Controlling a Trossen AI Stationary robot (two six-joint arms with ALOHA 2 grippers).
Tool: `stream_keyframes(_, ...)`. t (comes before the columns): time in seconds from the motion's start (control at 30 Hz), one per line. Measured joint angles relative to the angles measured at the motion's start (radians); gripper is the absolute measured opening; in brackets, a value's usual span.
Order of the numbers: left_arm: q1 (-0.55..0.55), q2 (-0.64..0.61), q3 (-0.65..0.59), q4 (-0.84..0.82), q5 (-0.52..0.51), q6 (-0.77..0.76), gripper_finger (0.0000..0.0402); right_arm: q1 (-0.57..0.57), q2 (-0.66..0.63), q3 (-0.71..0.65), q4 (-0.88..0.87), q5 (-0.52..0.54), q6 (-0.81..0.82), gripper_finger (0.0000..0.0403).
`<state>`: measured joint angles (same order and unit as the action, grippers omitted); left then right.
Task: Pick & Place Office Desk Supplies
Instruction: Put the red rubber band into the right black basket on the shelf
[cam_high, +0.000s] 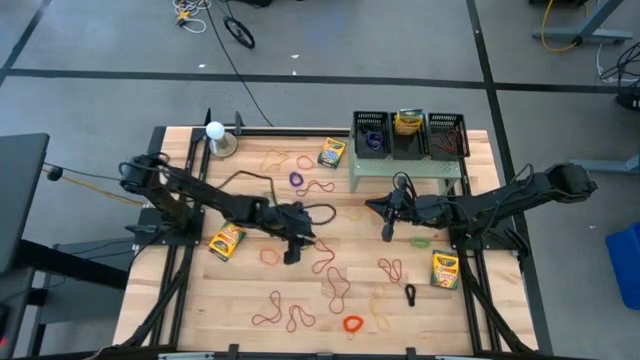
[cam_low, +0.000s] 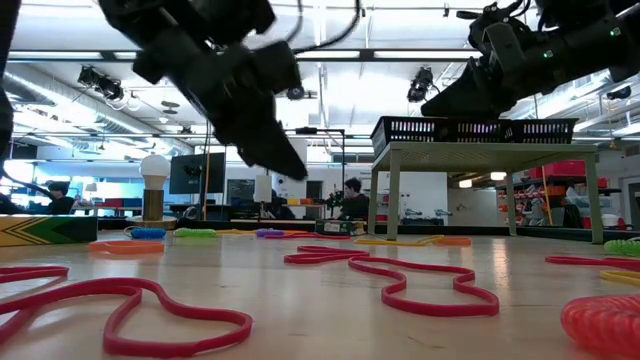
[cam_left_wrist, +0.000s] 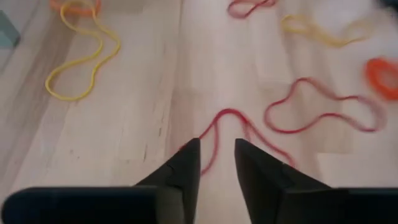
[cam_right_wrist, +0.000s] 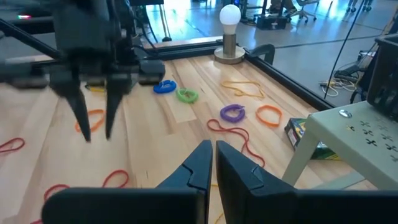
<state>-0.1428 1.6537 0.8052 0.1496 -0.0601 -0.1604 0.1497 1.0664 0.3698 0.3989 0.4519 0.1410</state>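
Note:
Thin red, orange and yellow rubber-band loops lie flat all over the wooden table, with small rings such as a purple one (cam_high: 297, 179) and an orange one (cam_high: 352, 323). Three crayon boxes (cam_high: 226, 241), (cam_high: 332, 152), (cam_high: 445, 269) also lie flat. My left gripper (cam_high: 291, 256) is open near the table's middle, slanting down, its tips (cam_low: 290, 168) above the wood. A red loop (cam_left_wrist: 227, 115) lies just ahead of and below the gap between its fingers (cam_left_wrist: 217, 152). My right gripper (cam_high: 388, 234) hangs shut and empty (cam_right_wrist: 211, 152) in front of the stand.
A pale green stand (cam_high: 408, 172) carrying black baskets (cam_high: 410, 135) is at the far right. A white ball on a round base (cam_high: 215, 132) is at the far left. A black ring (cam_high: 410, 294) and more loops (cam_high: 285, 318) lie toward the near edge.

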Motion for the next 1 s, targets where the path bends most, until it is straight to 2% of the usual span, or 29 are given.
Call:
stream_keyframes(0.2,-0.030,0.170,0.130,0.001,-0.013,0.046,0.0143,0.000,0.000,0.000,-0.006,0.000,0.001,0.0032)
stream_keyframes(0.33,-0.036,0.259,0.216,-0.059,-0.008,0.052,0.0153,0.000,0.000,0.000,-0.007,0.000,0.001,0.0032)
stream_keyframes(0.6,-0.035,0.344,0.296,-0.127,-0.019,0.054,0.0151,0.000,0.000,0.000,-0.013,-0.008,0.002,0.0032)
stream_keyframes(0.77,-0.035,0.344,0.300,-0.149,-0.040,0.058,0.0115,0.000,0.000,0.000,-0.013,-0.008,0.002,0.0032)
stream_keyframes(1.0,-0.034,0.305,0.296,-0.197,-0.058,0.072,0.0012,0.000,0.000,0.000,-0.013,-0.007,0.002,0.0032)
